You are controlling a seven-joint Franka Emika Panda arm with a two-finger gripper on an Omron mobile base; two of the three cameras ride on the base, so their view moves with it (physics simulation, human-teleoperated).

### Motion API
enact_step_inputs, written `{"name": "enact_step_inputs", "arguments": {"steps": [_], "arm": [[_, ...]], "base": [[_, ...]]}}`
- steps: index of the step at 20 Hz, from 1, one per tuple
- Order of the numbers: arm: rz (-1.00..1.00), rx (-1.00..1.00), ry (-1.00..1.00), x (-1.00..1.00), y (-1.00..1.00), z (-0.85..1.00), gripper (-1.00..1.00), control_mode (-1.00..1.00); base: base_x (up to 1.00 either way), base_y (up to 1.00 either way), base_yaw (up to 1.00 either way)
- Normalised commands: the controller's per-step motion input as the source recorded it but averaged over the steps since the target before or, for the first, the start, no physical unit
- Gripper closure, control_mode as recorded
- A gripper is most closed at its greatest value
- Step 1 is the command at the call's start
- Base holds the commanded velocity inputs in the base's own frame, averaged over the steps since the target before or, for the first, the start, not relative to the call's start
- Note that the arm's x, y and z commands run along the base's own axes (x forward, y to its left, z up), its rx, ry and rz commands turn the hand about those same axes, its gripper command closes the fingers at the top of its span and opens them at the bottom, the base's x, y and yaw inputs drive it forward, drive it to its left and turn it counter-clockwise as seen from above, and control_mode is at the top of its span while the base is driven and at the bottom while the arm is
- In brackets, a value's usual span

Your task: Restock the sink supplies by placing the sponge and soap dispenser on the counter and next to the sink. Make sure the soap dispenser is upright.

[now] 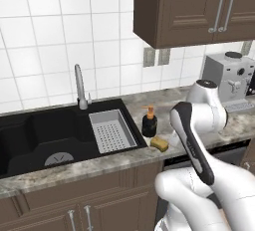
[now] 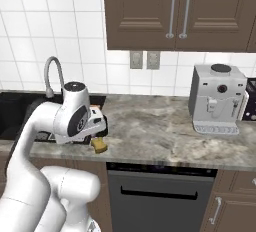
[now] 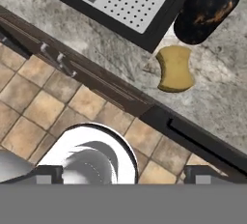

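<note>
Marbled grey-brown stone counter (image 1: 164, 103) ran under white tiled wall, dark wood cabinets below. Black rounded soap dispenser (image 1: 149, 122) with orange pump stood upright near counter's front edge, just beside black sink (image 1: 30, 135). Yellow-tan sponge (image 1: 160, 143), soft-cornered block, lay flat close in front of it. Gripper (image 3: 123, 179) spread wide, holding nothing, hung above floor tiles. Judged: both items placed, task about finished.

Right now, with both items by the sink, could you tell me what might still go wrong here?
1. The sponge lies near the counter front edge; a nudge might push it off.
2. The soap dispenser stands upright close beside the sink rim and the sponge; a sweeping arm could tip it.
3. The open gripper sits out over the floor, so retracting may pass close to both.
</note>
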Motion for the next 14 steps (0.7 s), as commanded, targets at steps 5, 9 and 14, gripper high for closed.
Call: {"name": "enact_step_inputs", "arguments": {"steps": [5, 9, 14], "arm": [[-0.05, 0.00, 0.00, -0.69, 0.00, 0.85, -1.00, -1.00], [-0.05, 0.00, 0.00, -0.71, 0.00, 0.83, -1.00, -1.00], [-0.04, 0.00, 0.00, -0.68, 0.00, 0.74, -1.00, -1.00]], "base": [[0.00, 0.00, 0.00], [0.00, 0.00, 0.00], [0.00, 0.00, 0.00]]}}
